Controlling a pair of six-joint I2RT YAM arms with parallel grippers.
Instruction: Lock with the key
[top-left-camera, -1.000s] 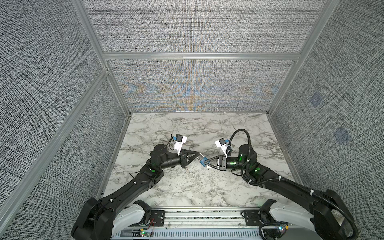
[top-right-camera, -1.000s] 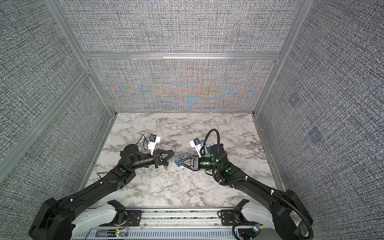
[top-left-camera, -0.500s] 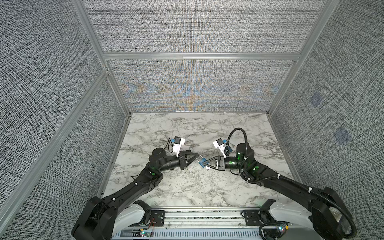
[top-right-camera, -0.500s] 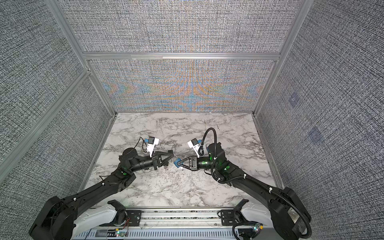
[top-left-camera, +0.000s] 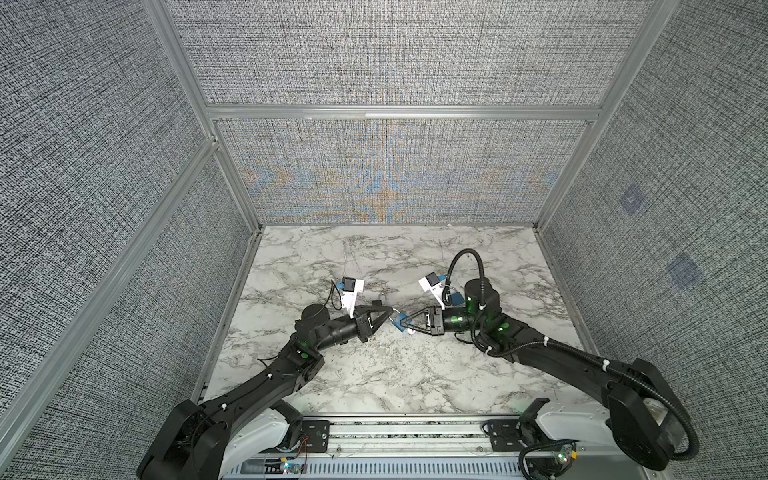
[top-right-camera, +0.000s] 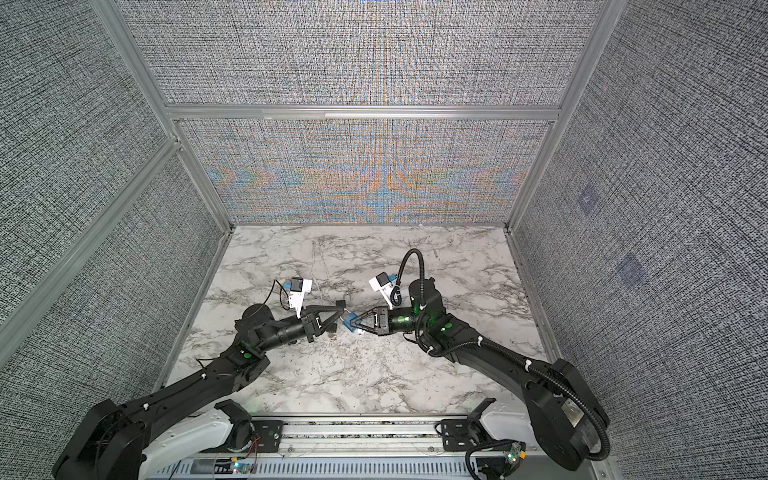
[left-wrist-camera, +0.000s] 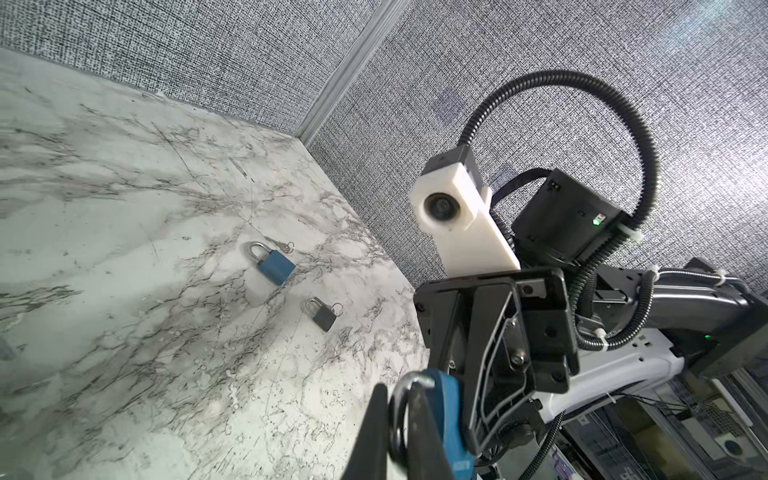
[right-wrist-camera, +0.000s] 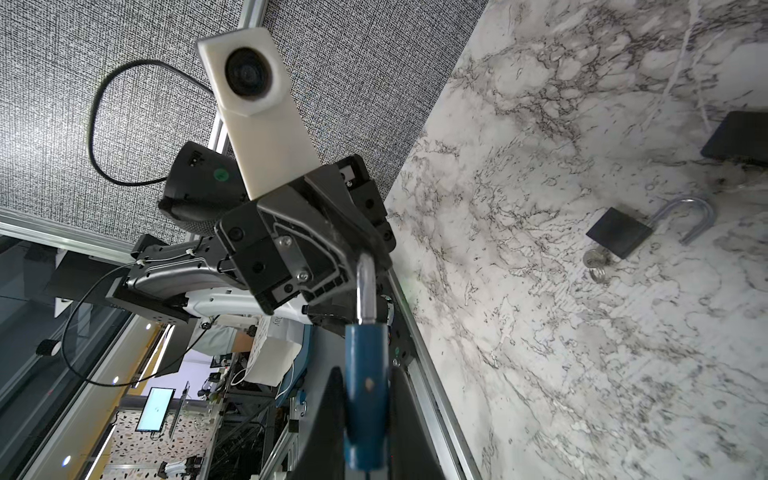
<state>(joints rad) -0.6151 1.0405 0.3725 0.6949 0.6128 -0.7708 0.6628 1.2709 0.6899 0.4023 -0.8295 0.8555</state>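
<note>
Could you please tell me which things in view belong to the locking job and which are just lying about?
In the job: held blue padlock, body in the right tool, shackle in the left tool.

Lying about: second blue padlock with a key beside it; small grey padlock; open black padlock, keys beside it. Which key fits, I cannot tell.

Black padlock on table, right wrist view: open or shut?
Open. The black padlock has its shackle swung out, one leg free.
</note>
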